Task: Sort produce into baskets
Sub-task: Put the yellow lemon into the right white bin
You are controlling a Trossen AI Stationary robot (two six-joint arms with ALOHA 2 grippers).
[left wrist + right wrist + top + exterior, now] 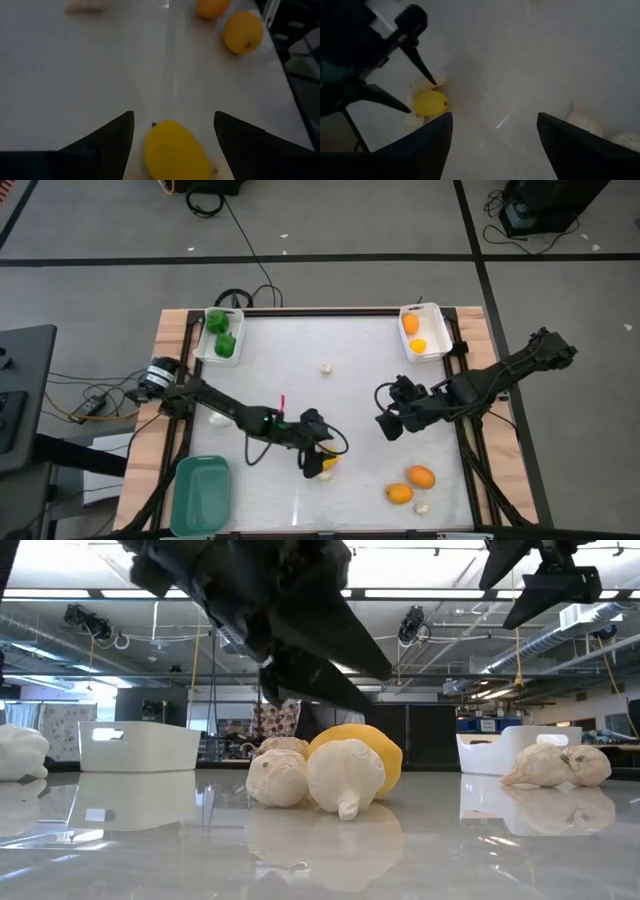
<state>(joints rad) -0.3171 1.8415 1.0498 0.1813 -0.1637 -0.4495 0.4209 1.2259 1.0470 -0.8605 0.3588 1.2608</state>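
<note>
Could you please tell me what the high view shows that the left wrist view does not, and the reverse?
Only the high view shows the teal bin, both white bins, the green peppers and the right claw, open above the table. Only the left wrist view shows the left claw open, straddling the yellow fruit. Both show that fruit and the two orange fruits.

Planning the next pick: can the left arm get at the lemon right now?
Probably yes. The left gripper is open with its fingers on either side of the lemon; garlic pieces crowd it, though.
</note>
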